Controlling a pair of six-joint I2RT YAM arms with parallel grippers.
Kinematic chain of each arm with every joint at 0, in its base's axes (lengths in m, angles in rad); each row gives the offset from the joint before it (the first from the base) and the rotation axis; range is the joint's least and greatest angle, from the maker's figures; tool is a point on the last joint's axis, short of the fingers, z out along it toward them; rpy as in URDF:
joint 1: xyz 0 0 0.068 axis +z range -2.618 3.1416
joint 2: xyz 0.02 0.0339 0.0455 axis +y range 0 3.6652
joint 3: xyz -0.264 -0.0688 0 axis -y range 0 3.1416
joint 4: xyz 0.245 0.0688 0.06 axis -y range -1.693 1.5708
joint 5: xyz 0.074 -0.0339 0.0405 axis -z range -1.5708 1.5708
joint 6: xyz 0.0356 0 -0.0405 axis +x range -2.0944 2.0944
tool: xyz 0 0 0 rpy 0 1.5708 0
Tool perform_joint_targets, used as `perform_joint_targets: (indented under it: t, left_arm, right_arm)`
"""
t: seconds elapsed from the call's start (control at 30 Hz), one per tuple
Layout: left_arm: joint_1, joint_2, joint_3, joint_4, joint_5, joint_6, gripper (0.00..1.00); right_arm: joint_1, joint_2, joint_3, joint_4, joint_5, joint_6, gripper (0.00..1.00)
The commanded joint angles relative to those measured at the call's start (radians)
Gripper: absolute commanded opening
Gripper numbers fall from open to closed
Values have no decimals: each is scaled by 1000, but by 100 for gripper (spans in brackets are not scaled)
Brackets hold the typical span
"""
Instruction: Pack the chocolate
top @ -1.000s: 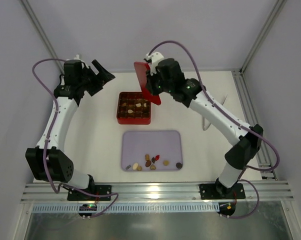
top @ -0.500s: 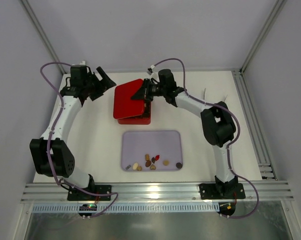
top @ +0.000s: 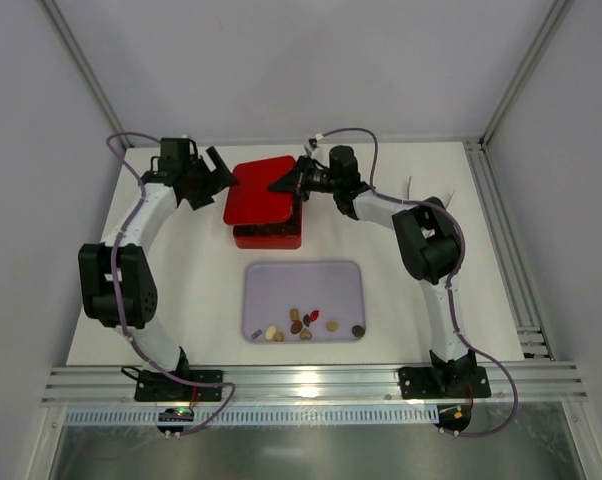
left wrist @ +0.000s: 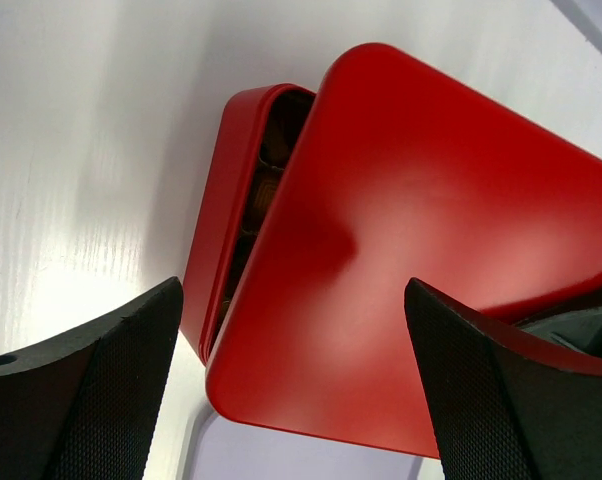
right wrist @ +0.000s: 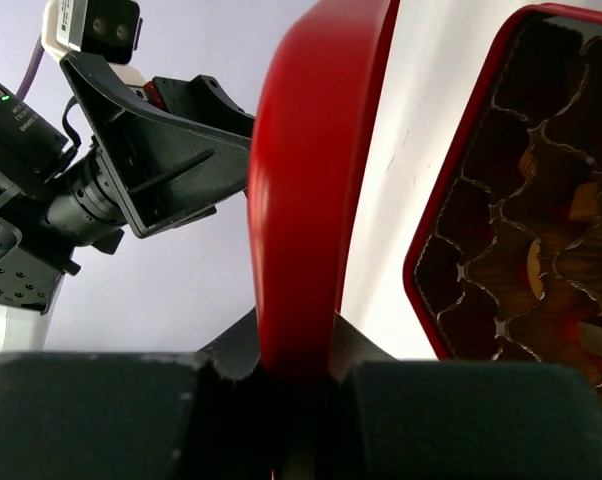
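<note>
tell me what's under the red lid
The red box, its grid of cells holding a few chocolates, seen from the right wrist. From above the lid covers most of the box, so how many cells are filled cannot be told.

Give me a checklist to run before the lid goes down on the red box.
1. Grip: right tool clamped on the lid, at its edge: ok.
2. Free arm: left tool open, holding nothing: ok.
3. Alignment: lid over the box: not ok, skewed, overhanging toward the left tool.
4. Packing: chocolates all in: not ok, several lie on the tray.
5. Compartments all filled: cannot tell, lid covers most.
</note>
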Motion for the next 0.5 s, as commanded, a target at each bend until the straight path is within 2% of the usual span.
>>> perform_joint_targets:
  t: [0.0,0.47]
  left_arm:
    - [-6,14,4,62,1,31,89]
    - [-7,60,-79,173,97,45,89]
  right_arm:
    - [-5,9,-1,112,-25,38,4]
    - [-28,94,3,141,-22,54,4]
